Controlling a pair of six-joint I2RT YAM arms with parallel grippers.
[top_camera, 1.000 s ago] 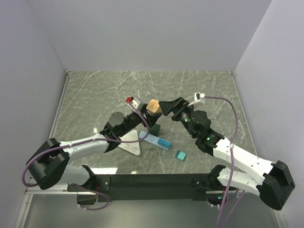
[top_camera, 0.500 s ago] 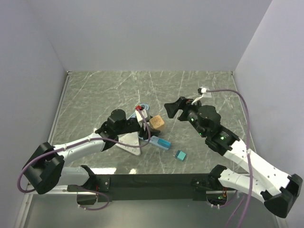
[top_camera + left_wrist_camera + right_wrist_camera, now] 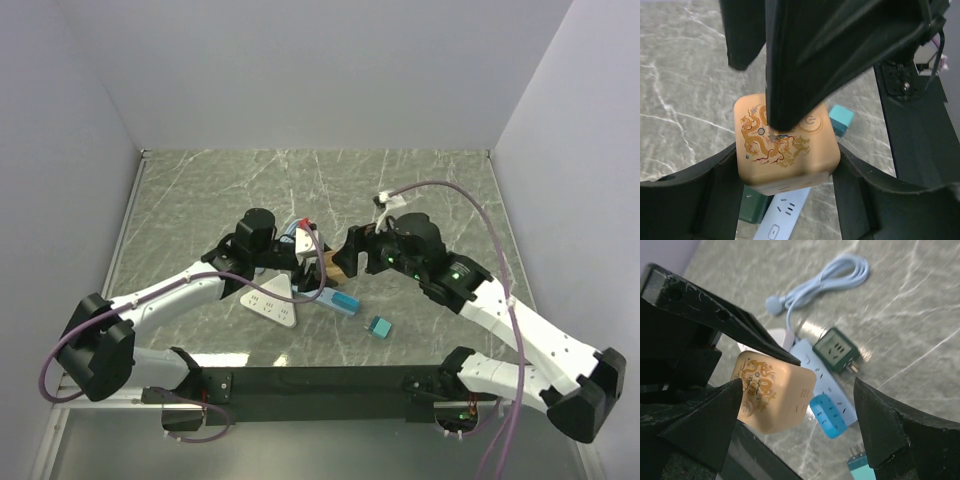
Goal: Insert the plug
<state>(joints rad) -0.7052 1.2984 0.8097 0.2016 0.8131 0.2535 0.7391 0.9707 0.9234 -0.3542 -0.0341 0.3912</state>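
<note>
Over on the left, the left arm is reaching in across the marble table [image 3: 200, 190], passing over a triangular white power strip [image 3: 272, 303] that is lying flat near the front edge. Its left gripper [image 3: 787, 170] is clamping a tan cube plug [image 3: 775, 397] between both fingers, gripping it by two opposite sides with the dragon-printed face turned toward the wrist camera. The cube is held in the air above the middle of the table, and a long white power strip [image 3: 807, 365] is showing just beneath it. A dark green adapter [image 3: 836, 350] is lying just beside that strip, and a blue plug [image 3: 826, 415] is sitting on the strip's end. A coiled pale blue cable [image 3: 840, 275] is resting farther back. A small teal block [image 3: 379, 326] is lying apart, toward the front. From the right, the right gripper [image 3: 797, 387] is meeting the cube with its jaws spread wide, gripping nothing, and one finger [image 3: 800, 75] is lying across the printed face.
</note>
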